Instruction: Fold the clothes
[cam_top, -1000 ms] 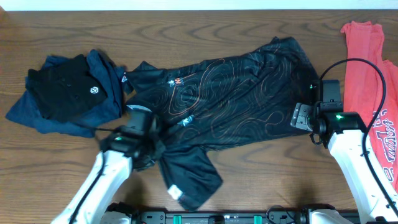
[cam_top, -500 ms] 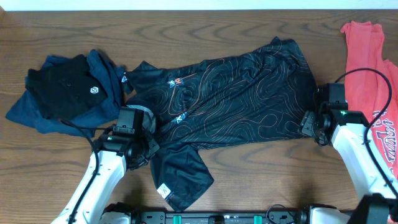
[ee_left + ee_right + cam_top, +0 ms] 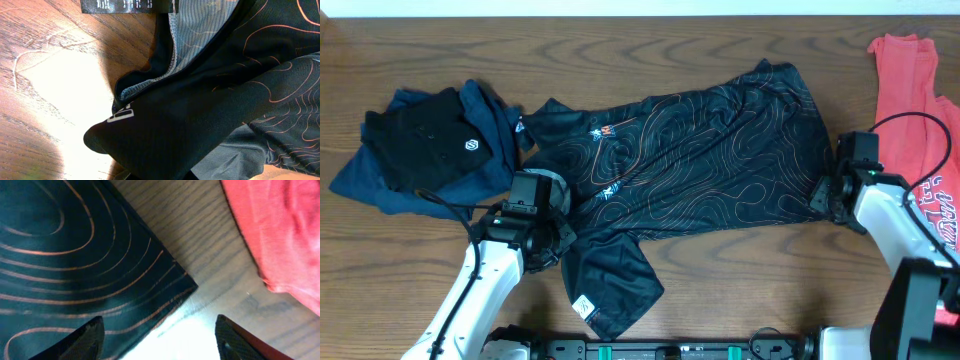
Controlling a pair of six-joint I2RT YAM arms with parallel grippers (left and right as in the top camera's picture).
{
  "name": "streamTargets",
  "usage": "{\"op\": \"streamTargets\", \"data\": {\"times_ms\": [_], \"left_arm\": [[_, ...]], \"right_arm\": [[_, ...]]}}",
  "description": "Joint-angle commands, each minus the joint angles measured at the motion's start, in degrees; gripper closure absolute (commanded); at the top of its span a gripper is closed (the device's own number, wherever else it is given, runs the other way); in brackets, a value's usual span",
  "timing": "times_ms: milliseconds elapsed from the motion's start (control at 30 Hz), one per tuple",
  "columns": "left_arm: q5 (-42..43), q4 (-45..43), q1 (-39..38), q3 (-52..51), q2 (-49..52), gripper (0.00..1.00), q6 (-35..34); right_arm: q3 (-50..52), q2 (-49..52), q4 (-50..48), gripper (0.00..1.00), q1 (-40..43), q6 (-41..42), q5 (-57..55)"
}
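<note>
The jersey (image 3: 700,150) lay spread across the table (image 3: 650,45), right gripper (image 3: 159,330) moving down with jaws closing at its near-right corner, probably to pinch it for a fold, while left gripper (image 3: 545,235) sat at the near-left side, fabric hiding its jaws, so couldn't tell.

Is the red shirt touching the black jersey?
No, a strip of bare table lies between the red shirt and the jersey.
</note>
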State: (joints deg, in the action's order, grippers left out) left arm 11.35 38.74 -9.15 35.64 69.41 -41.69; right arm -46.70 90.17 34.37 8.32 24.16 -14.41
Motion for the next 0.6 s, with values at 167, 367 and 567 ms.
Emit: {"op": "streamTargets", "data": {"times_ms": [167,367,567], "left_arm": [[-0.9,0.2,0.3,0.1,0.3,0.94,1.0],[-0.9,0.2,0.3,0.1,0.3,0.94,1.0],[-0.9,0.2,0.3,0.1,0.3,0.94,1.0]], "right_arm": [[0.3,6.3,-3.6,0.34,0.9,1.8,-0.8],[0.3,8.3,-4.0,0.57,0.9,2.2,-0.8],[0.3,8.3,-3.9,0.99,0.9,2.2,-0.4]]}}
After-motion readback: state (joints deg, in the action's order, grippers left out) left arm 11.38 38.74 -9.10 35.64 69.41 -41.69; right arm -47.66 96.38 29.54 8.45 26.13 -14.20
